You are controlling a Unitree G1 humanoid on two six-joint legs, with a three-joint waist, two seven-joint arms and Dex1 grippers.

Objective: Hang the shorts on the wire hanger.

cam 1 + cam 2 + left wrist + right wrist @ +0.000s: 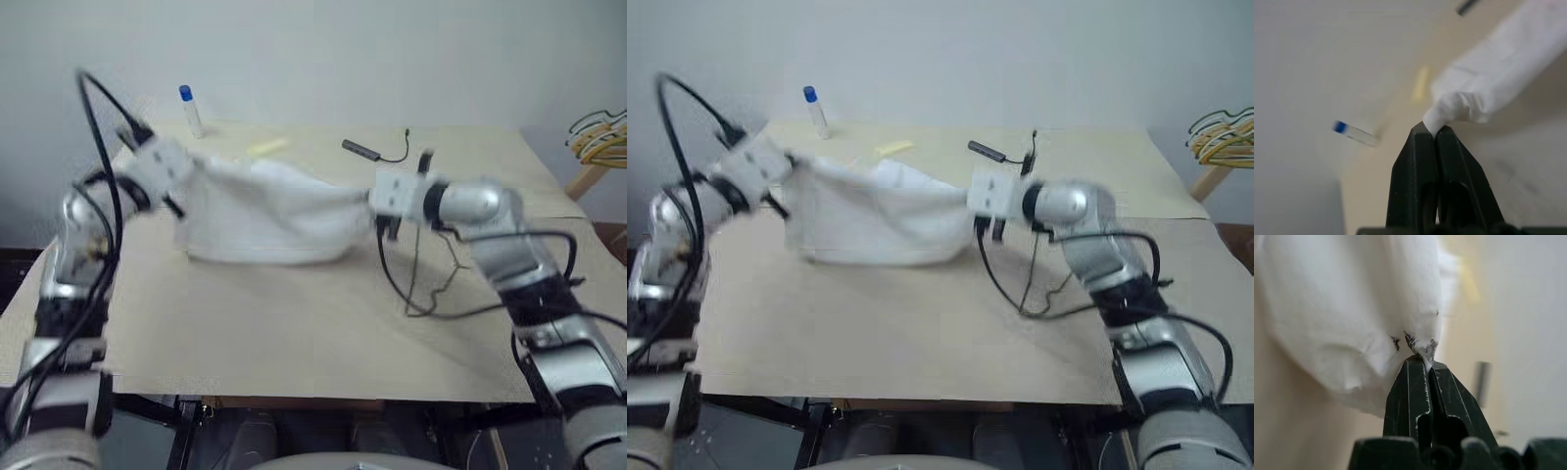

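The shorts are held up over the tabletop, sagging across its far half between both arms. Left gripper [1433, 131] and right gripper [1425, 363] are each pinching a corner. The wire hanger [436, 284] is lying near the right edge.

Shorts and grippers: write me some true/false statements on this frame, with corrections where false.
1. Both grippers are shut on the shorts. True: the left gripper and the right gripper each pinch an edge.
2. The shorts lie flat on the table. False: they are stretched between the grippers, sagging in the middle.
3. The wire hanger is already through the shorts. False: it lies on the table under the right arm.
4. A blue-capped tube stands at the table's far edge. True.
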